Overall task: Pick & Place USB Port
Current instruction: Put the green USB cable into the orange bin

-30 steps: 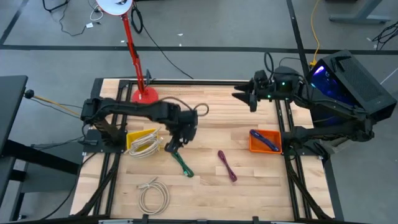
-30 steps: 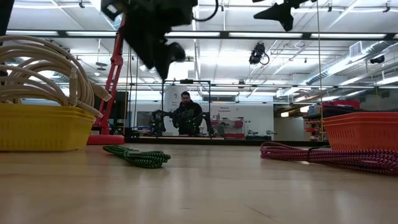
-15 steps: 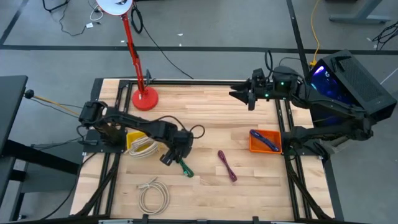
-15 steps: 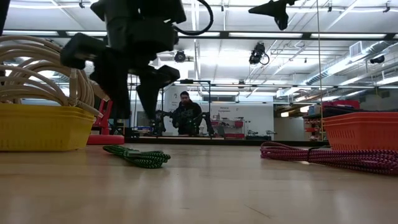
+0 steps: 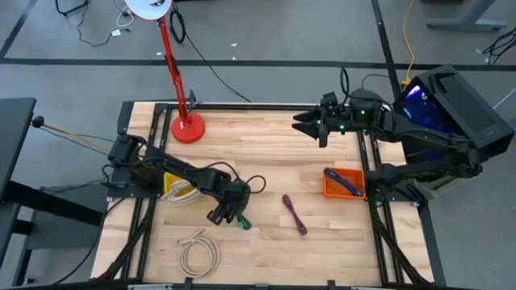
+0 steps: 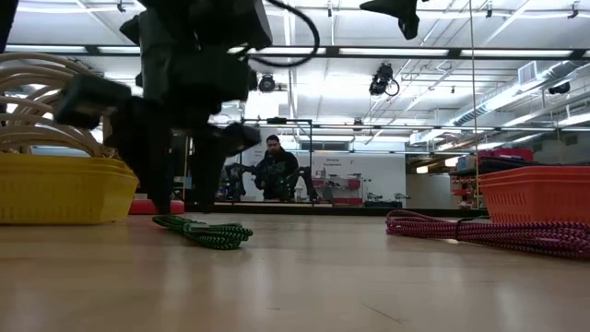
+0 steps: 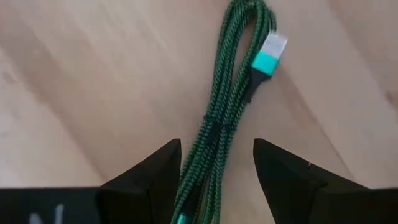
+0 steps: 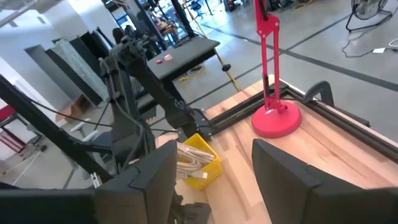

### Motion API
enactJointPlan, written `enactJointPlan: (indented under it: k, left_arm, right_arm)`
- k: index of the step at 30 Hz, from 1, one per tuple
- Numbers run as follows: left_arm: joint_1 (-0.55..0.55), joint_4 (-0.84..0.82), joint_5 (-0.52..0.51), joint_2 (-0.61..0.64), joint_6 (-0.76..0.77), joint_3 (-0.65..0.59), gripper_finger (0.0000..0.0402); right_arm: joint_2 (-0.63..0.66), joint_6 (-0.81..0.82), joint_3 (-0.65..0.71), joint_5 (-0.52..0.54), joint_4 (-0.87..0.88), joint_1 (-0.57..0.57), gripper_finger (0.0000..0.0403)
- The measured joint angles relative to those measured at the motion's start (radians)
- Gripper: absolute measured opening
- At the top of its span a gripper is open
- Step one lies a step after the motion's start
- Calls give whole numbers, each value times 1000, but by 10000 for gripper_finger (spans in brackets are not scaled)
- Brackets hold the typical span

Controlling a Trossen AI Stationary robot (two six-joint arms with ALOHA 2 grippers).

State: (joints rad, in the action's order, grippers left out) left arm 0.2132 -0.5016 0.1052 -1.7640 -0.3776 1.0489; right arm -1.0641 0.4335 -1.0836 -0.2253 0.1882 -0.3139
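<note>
Your left end effector [image 5: 228,212] sits low over the tabletop [image 5: 266,153] at about 7 o'clock from its centre, fingers half open and holding nothing. In the left wrist view the bundled green cable [image 7: 225,118] runs up between the two dark fingers [image 7: 152,177], lying flat on the wood, its teal-and-silver USB plug [image 7: 268,56] resting on top of the bundle beyond the fingertips. You cannot tell from these views whether the fingers touch the cable. In the low view the same green cable [image 6: 205,231] lies at the foot of the left arm.

Your right end effector [image 5: 307,126] waits high over the tabletop at about 1 o'clock, fingers apart and empty.

Around you on the tabletop: a purple cable [image 5: 294,215] at about 5 o'clock, just beside the green one; a white cable [image 5: 198,251] coiled near the 7 o'clock corner; a yellow basket [image 5: 182,184] at 9 o'clock holding more white cable; an orange basket [image 5: 336,188] at 3 o'clock with a blue cable [image 5: 344,182] in it; and a red lamp base [image 5: 187,127] at 11 o'clock.

A person [image 6: 277,169] sits far back in the room behind the tabletop. You have no legible brand, label or writing on any cable, basket or arm.
</note>
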Motion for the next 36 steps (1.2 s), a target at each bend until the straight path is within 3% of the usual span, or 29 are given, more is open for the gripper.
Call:
enactJointPlan:
  k: [6,9,11,14,15,22,26,29,31,36]
  left_arm:
    - [-2,14,-24,-73,7,3,206]
    - [-3,16,-28,-94,8,6,186]
    - [-2,17,-21,-95,25,5,143]
    - [-9,11,15,-89,52,16,37]
    - [-14,17,34,-89,65,21,25]
    - [-54,21,16,-99,87,101,17]
    - [-98,-69,-60,-99,76,208,17]
    - [-134,-172,-193,-97,29,308,17]
    - [-180,-223,-250,-89,26,378,16]
    - [-347,-238,-243,-19,88,541,16]
  right_arm:
    - [0,0,0,0,-16,2,208]
    - [0,0,0,0,-16,2,208]
    - [0,0,0,0,-13,2,208]
    - [0,-1,0,0,-10,2,208]
    - [0,-4,0,0,-9,2,208]
    - [0,-27,0,25,4,2,208]
    - [0,-35,0,41,34,0,208]
    - [0,-48,0,76,80,0,208]
    - [0,-53,0,88,111,-2,208]
    - [0,-53,0,87,152,-12,208]
